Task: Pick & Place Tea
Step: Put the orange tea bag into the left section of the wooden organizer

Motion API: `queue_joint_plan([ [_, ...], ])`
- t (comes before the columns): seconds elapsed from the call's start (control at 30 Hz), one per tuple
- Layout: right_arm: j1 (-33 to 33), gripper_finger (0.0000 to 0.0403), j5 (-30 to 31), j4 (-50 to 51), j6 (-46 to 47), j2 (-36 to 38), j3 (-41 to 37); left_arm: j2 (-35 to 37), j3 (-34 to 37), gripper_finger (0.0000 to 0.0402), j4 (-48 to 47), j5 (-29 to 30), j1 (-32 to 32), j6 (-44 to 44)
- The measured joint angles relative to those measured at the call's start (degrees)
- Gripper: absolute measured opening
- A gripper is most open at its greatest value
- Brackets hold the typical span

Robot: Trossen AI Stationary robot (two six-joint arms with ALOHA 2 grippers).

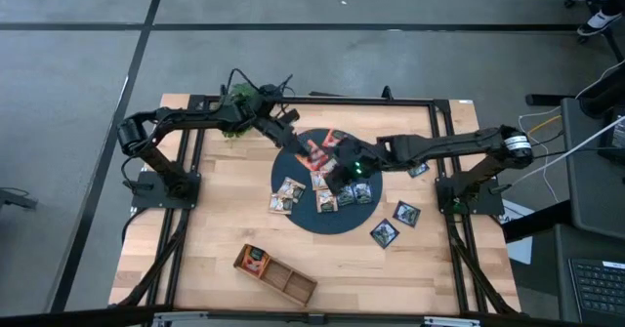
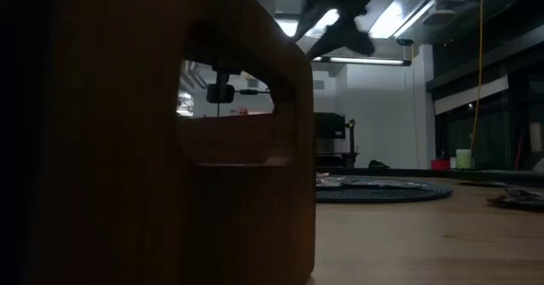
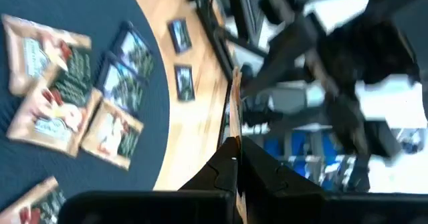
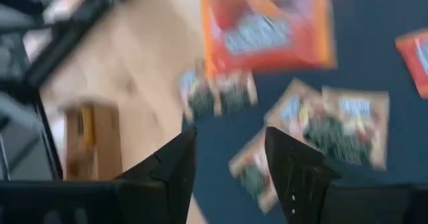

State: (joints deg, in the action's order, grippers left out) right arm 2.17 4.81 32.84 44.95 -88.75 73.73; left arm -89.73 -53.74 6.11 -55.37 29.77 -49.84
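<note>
Right gripper (image 1: pixel 344 178): fingers spread apart, empty, above the round mat (image 1: pixel 332 220). Tea sachets (image 1: pixel 342 196) lie just beneath it. Left gripper (image 1: pixel 290 137): pinched together, apparently on 1 thin orange sachet (image 3: pixel 236 97).

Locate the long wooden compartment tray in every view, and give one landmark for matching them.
High view: compartment tray, near table edge, bottom centre-left.
Low view: its dark end wall fills the left half.
Left wrist view: not in it.
Right wrist view: blurred, left of centre.
Shared landmark: the round dark mat, seen in all four views.
</note>
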Motion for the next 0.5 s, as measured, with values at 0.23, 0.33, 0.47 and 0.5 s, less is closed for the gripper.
queue_joint_plan([
  [0.23, 5.8, 0.0177, 5.0, 9.5, 3.1, 6.7, 0.0, 4.8, 0.0, 0.0003, -15.6, 7.7, -7.3, 12.8],
  [0.33, 8.1, 0.0177, 5.6, 11.3, 5.6, 8.0, 0.0, 6.6, 0.0, 0.0003, -20.8, 9.3, -11.2, 15.6],
  [0.47, 11.6, 0.0177, 5.7, 11.5, 7.7, 7.9, 0.0, 8.5, -0.2, 0.0003, -29.4, 11.1, -17.4, 19.8],
  [0.5, 12.5, 0.0177, 5.7, 11.5, 8.7, 7.6, 0.0, 8.7, -0.6, 0.0003, -32.3, 11.9, -19.3, 21.0],
])
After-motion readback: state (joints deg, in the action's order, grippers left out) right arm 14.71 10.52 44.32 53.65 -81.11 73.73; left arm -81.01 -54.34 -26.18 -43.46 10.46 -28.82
